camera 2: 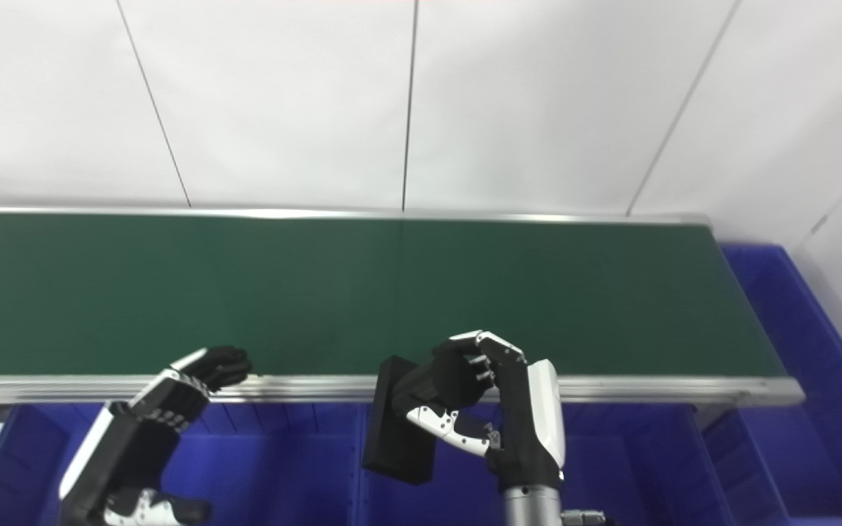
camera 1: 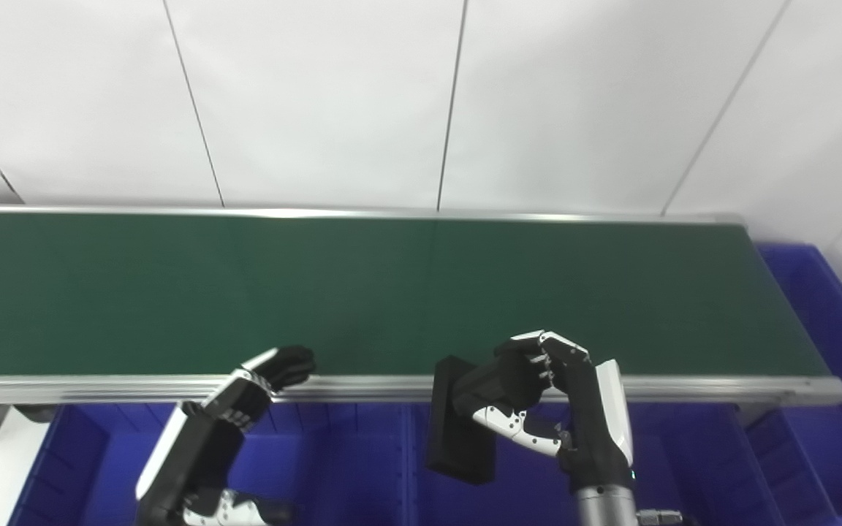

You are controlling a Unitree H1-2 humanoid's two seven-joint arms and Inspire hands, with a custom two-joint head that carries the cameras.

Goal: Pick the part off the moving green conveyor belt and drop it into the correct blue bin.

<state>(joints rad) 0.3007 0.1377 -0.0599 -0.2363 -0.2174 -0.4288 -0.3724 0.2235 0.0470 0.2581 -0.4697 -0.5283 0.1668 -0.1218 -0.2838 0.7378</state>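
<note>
Black rectangular part (camera 1: 459,422): clamped in right hand (camera 1: 552,398), held upright over blue bins (camera 1: 362,453), just off near rail of green conveyor belt (camera 1: 392,292). Left hand (camera 1: 245,398): fingers curled, holding nothing, at belt's near rail. Further blue bin (camera 1: 823,321) beyond belt's right end.

1. Both views look down and forward from above the near side of the green conveyor belt (camera 1: 392,292), facing the white panelled wall (camera 1: 319,95) behind it.
2. The belt runs left to right across each frame; the blue bins (camera 1: 362,453) lie along the bottom edge, closest to the cameras.
3. The right eye view sits a little to the right: the belt's right end (camera 2: 750,307) and the right hand (camera 2: 494,409) fall further left in it.
4. Both share nearly the whole scene, including the left hand (camera 1: 231,416).
</note>
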